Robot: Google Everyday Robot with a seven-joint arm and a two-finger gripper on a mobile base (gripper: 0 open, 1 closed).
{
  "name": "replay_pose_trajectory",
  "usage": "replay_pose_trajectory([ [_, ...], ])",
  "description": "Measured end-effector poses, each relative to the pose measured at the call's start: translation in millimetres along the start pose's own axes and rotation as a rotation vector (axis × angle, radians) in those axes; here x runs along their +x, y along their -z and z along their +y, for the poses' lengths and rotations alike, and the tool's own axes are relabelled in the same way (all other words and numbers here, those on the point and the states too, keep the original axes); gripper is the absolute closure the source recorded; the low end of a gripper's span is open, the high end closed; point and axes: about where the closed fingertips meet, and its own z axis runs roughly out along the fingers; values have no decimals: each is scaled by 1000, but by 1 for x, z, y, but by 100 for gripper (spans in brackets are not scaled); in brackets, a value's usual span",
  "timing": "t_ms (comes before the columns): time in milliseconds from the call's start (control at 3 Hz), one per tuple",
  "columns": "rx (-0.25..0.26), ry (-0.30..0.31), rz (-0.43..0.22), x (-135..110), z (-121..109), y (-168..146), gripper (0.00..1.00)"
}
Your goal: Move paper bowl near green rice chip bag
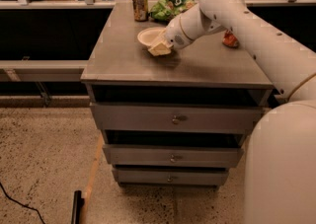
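On the grey counter, toward its back half, the paper bowl sits upright with its flared rim facing up. The hand is low over the counter at the bowl's front right edge, right against the rim and covering part of it. Whether the hand has closed on the rim or only rests against it cannot be told from this view.

The white arm comes in from the right side and slopes down across the counter to the hand.

Behind the bowl, at the back edge of the counter, lies the green rice chip bag, wrinkled and glossy. The bowl is near it, with a narrow strip of bare counter between them. Just left of the bag stands a brownish-gold can, upright. An orange-red can is on the right side of the counter, partly hidden behind the arm and well apart from the bowl.

Below the countertop the cabinet has three drawers, each with a small knob at its middle. The cabinet stands on a speckled floor, where a dark cable runs at lower left.
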Motion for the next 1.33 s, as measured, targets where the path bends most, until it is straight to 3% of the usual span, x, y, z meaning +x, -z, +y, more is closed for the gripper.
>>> replay_pose_trajectory([
  [333,69,60,2,-20,-33,9,100],
  [667,128,109,1,-38,-66,15,100],
  [1333,158,96,37,-32,-99,7,61],
])
